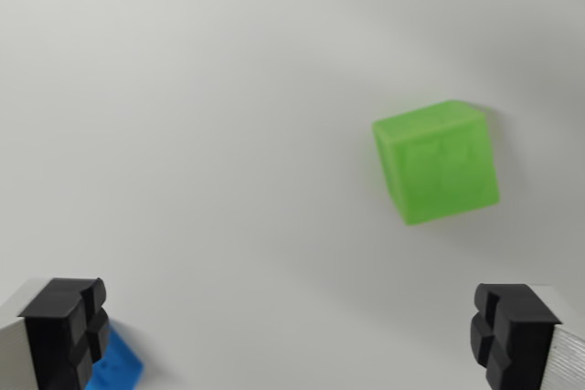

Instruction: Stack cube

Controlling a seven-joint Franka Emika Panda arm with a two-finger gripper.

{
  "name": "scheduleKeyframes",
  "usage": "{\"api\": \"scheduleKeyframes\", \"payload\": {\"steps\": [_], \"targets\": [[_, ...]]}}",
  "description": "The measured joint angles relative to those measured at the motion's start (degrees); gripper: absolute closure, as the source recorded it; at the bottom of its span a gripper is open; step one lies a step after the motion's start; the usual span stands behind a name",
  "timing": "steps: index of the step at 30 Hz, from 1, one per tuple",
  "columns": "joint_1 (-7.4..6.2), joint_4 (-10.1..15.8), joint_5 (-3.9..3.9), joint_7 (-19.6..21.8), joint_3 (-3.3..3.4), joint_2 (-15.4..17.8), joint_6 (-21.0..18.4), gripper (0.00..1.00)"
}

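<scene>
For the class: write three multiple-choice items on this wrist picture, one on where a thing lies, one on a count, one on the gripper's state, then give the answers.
1. Where is the green cube?
A. right of centre
B. bottom left corner
C. between the fingertips

2. How many cubes show?
A. one
B. two
C. four

3. How do the gripper jaws stand?
A. shut on the green cube
B. shut on nothing
C. wide open

Answers:
1 A: it sits on the white table, toward the wrist view's right.
2 B: the green one, plus a blue cube partly hidden by the finger at the wrist view's left.
3 C: the fingers stand at opposite edges with only table between them.
</scene>
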State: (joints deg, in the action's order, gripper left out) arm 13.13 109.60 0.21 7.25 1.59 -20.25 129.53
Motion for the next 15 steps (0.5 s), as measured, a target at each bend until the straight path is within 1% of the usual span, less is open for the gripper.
{"api": "scheduleKeyframes", "payload": {"steps": [11,15], "targets": [[2.79,-2.9,0.15,-9.1,-0.08,-4.9,2.1,0.0],[3.95,-4.3,0.18,-12.8,-0.18,-7.1,2.8,0.0]]}}
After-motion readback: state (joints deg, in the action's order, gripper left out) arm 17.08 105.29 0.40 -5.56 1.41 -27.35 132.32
